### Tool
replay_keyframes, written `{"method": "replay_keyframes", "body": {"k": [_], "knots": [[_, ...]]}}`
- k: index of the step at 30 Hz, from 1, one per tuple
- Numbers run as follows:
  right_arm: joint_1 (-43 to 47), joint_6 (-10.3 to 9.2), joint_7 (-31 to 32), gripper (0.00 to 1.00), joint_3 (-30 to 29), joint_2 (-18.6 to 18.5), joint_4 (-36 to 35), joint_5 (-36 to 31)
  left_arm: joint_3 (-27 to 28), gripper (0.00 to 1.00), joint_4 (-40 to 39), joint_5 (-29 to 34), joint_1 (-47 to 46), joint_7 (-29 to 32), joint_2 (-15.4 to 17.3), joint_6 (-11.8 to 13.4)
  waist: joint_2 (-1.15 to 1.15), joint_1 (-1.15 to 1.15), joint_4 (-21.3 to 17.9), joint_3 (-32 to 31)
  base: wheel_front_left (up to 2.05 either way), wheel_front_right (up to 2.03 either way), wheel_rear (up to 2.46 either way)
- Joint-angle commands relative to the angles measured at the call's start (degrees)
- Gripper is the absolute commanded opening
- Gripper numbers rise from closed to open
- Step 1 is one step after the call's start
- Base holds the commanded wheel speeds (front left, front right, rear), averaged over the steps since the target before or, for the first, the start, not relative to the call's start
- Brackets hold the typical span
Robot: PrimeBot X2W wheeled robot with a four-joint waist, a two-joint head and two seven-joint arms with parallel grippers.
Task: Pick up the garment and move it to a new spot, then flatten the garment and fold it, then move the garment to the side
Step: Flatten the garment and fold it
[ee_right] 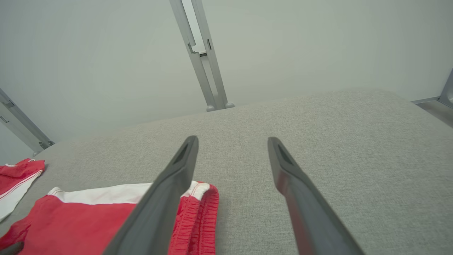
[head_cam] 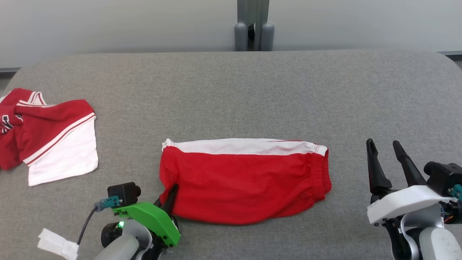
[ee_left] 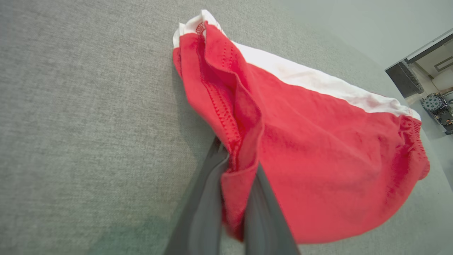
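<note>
Pinching the near-left corner of the garment, your left fingers gripped red cloth in the middle of the surface. Your right fingers stood spread, well apart to the right. You likely needed them on its right end before lifting evenly.

A: What colour are the shorts?
B: Bright red, with a plain white band along the far edge. The gathered waist is red too.
A: And the other garment?
B: Also red, with thin white stripes and a solid white panel.
A: The counter?
B: Grey, in a fine flecked weave.
A: The robot's parts?
B: The left gripper is vivid green and black. The right gripper is white and black.
</note>
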Motion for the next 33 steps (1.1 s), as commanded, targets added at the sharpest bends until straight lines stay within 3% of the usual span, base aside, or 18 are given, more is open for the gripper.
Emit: {"method": "replay_keyframes", "body": {"k": [1,2,8,15,20,33], "knots": [[0.83,-0.08,0.23,1.0,0.16,-0.16,-0.17,-0.35,0.59,0.65,-0.3,-0.01,0.95,-0.72,-0.06,0.69,0.0,0.0,0.53,-0.7,0.0,0.0,0.0],[0.87,-0.08,0.3,1.0,0.24,-0.17,-0.04,-0.4,0.78,1.0,-0.52,0.41,1.14,-1.09,-0.16,0.94,0.0,0.0,0.43,-0.74,0.0,0.0,0.0],[1.11,-0.08,0.31,1.0,0.04,-0.17,0.81,-1.3,3.38,1.0,-3.84,6.48,0.68,-2.82,0.87,3.18,0.0,0.0,-0.23,-1.4,0.0,0.0,0.0],[1.79,-0.08,0.23,1.0,-0.73,-0.17,1.71,-1.88,14.65,1.0,-15.93,20.79,5.65,-2.78,2.13,8.19,0.0,0.0,-0.25,-3.07,0.0,0.0,0.0],[2.71,-0.08,0.02,1.0,-1.38,-0.16,2.9,-3.94,20.29,1.0,-22.8,28.12,11.73,-2.72,1.13,11.0,0.0,0.0,0.78,-4.11,0.0,0.0,0.0],[-0.07,-0.08,0.89,1.0,1.65,-0.16,12.19,-7.56,25.1,1.0,-26.64,33.14,18.31,-2.73,-0.23,10.88,0.0,0.0,5.63,-3.7,0.0,0.0,0.0]]}}
